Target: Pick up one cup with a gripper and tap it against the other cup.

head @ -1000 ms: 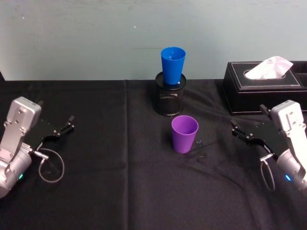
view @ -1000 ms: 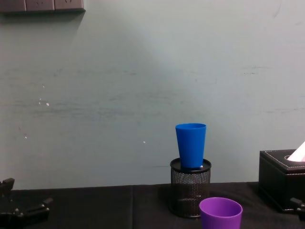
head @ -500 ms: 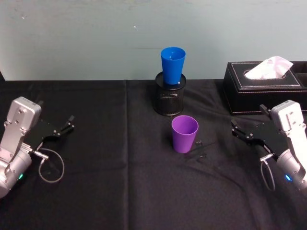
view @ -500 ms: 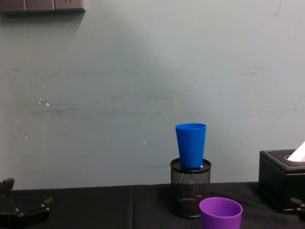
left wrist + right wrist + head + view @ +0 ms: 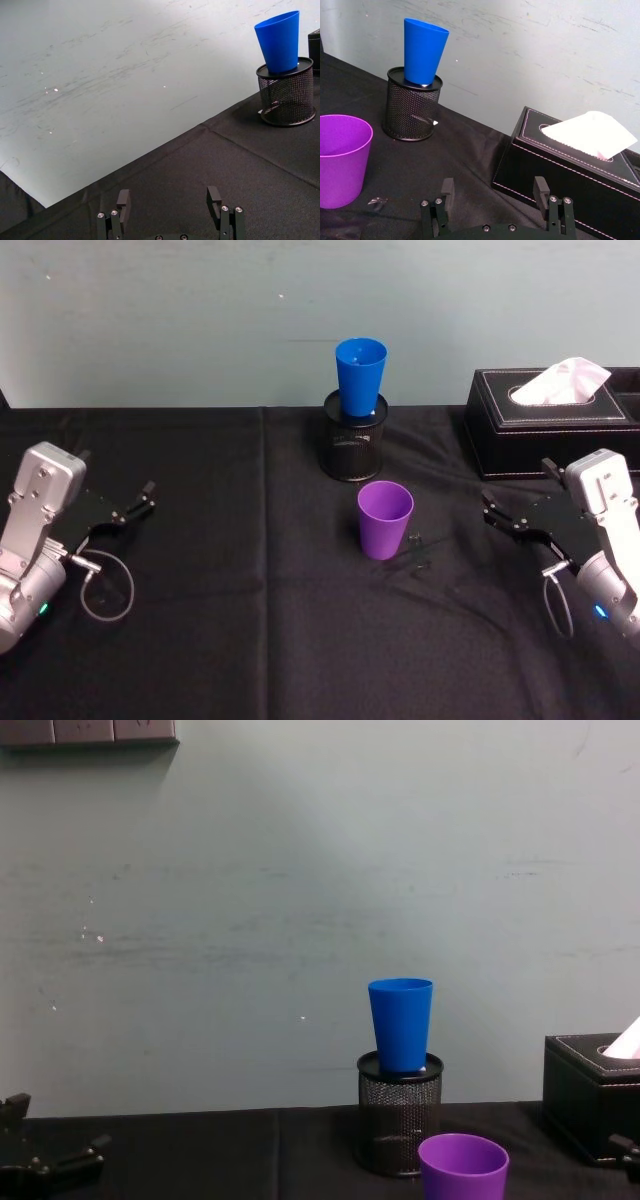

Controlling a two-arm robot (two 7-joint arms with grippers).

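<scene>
Change over the last second: none that I can find; both cups and both arms sit as in the earlier views
Meaning for task: pick-up not begun, in my judgement; approach, grasp and tap all still to do
Surface (image 5: 250, 640): black cloth, carries everything
Tissue box (image 5: 550, 425): black, at the back right corner, clear of the cups
Right end effector (image 5: 490, 510): low near the right edge, aimed in toward the centre; fingers spread wide in the right wrist view (image 5: 493, 187), holding nothing; the closer of the two to the purple cup, so the likelier one to pick
Left end effector (image 5: 135, 503): low near the left edge, well apart from the cups; fingers wide apart (image 5: 169, 200), empty
Mesh pen holder (image 5: 352, 450): centre, near the back edge
Blue cup (image 5: 360, 375): standing on the holder's closed top, upright, mouth up, raised above the surface
Purple cup (image 5: 385, 520): mid-surface, in front of the holder, not touching it
Purple cup axis: long axis vertical, open mouth up, narrow base down on the cloth; no tilt seen in the chest view (image 5: 463, 1167)
Tap note: blue cup stands higher, so a lift looks necessary
</scene>
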